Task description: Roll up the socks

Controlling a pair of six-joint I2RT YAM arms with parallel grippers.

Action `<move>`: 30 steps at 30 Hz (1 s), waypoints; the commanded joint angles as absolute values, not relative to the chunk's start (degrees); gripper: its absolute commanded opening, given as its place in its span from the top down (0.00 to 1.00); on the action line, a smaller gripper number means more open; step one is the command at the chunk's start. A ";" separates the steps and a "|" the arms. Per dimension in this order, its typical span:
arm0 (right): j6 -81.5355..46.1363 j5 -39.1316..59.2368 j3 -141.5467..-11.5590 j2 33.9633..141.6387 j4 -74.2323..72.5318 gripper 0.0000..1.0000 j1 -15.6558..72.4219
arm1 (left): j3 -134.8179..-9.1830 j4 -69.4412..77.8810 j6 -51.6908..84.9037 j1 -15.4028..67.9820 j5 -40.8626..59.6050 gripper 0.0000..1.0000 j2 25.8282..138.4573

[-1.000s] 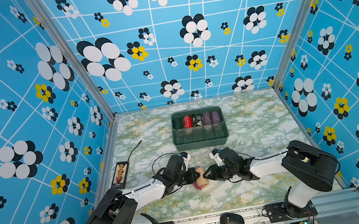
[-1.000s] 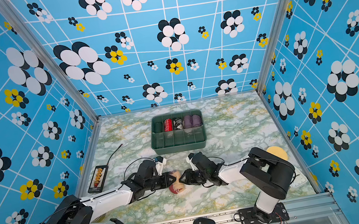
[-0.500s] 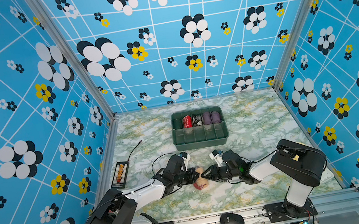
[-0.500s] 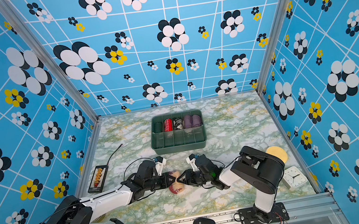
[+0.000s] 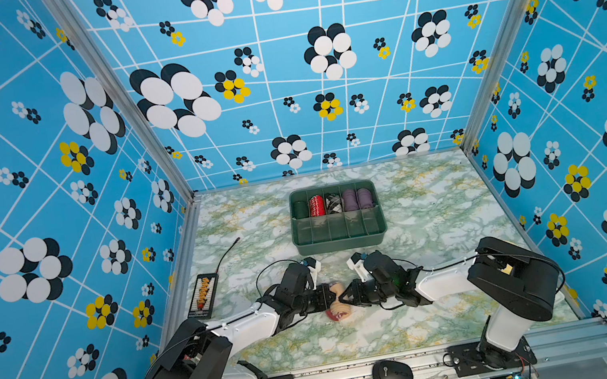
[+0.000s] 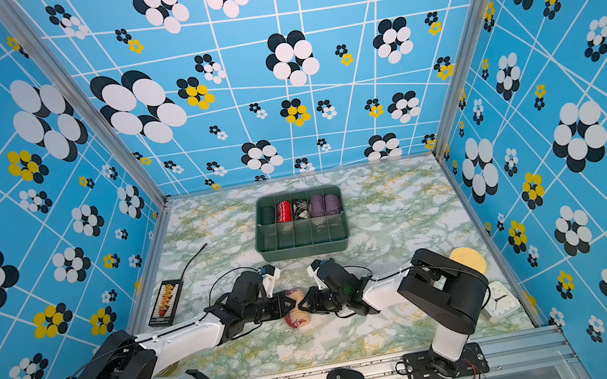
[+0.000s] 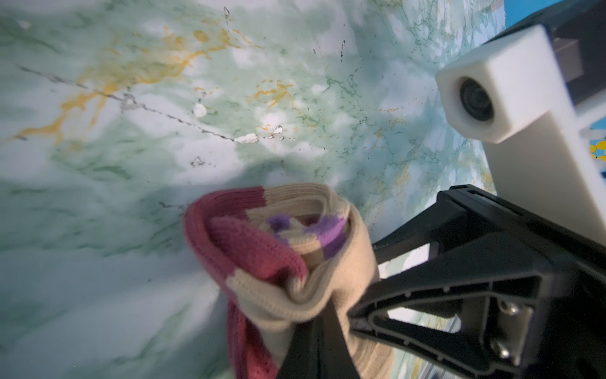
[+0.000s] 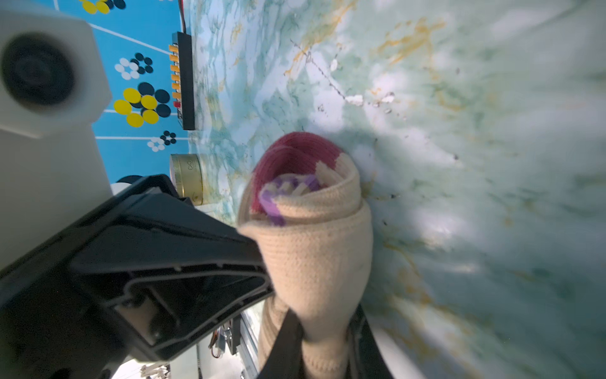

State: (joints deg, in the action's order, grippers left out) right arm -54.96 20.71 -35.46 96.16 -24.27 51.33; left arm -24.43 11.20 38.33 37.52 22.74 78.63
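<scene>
The socks are a tan ribbed bundle with maroon and purple showing at its open end, at the front middle of the marble table. My left gripper comes in from the left and is shut on the socks' tan fabric; its jaws pinch the fold. From the right, my right gripper meets it, its fingers squeezing the tan end of the socks. The two grippers nearly touch tip to tip.
A green divided tray with several rolled socks stands behind the grippers. A black board with orange connectors lies at the left edge. A mouse rests on the front rail. A white clock and a yellow disc sit at right.
My right gripper's jaws have narrowed onto the tan end of the socks, and its arm has shifted a little. The left gripper has kept its grip and place.
</scene>
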 commanded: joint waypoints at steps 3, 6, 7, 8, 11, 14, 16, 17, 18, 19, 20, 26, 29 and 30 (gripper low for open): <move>-46.02 11.56 -41.58 94.54 -5.05 0.90 56.33 | -21.74 -0.13 37.80 38.50 22.87 1.00 81.09; -42.23 6.21 -45.87 94.31 4.64 0.91 58.19 | -22.19 -0.60 37.63 38.50 22.76 1.00 80.80; -41.40 4.86 -47.18 94.52 7.08 0.91 58.71 | -22.31 -0.66 37.64 38.50 22.76 1.00 80.82; -40.80 3.68 -48.32 94.97 9.08 0.91 59.13 | -22.44 -0.69 37.69 38.49 22.82 1.00 80.78; -39.54 0.69 -51.24 96.36 14.24 0.91 60.28 | -22.63 -0.70 37.81 38.50 22.93 1.00 80.60; -38.70 -2.10 -53.72 97.46 18.51 0.92 61.23 | -22.87 -1.26 37.96 38.50 23.10 1.00 79.70; -38.26 -3.67 -54.91 97.81 20.58 0.92 61.64 | -23.10 -2.03 37.88 38.50 23.08 1.00 78.62; -37.99 -4.45 -55.46 97.93 21.79 0.92 61.86 | -23.20 -2.42 37.96 38.50 23.07 1.00 77.88; -37.84 -5.32 -56.07 97.92 22.92 0.92 62.03 | -23.29 -2.91 37.98 38.50 23.01 1.00 77.17; -37.65 -5.88 -56.59 97.98 23.78 0.92 62.20 | -23.43 -3.14 38.12 38.54 23.07 1.00 76.57; -37.47 -6.67 -57.17 98.00 24.77 0.92 62.39 | -23.51 -3.32 38.23 38.50 23.22 1.00 75.94; -36.74 -8.63 -60.37 99.19 28.27 0.94 63.45 | -23.68 -2.26 39.67 38.86 24.60 1.00 73.96; -36.65 -8.55 -61.63 100.31 28.68 0.96 63.89 | -23.91 -1.21 40.75 39.47 24.93 1.00 73.20; -36.64 -8.45 -61.78 100.67 28.78 0.96 64.05 | -23.86 -0.77 41.16 39.76 24.97 1.00 72.84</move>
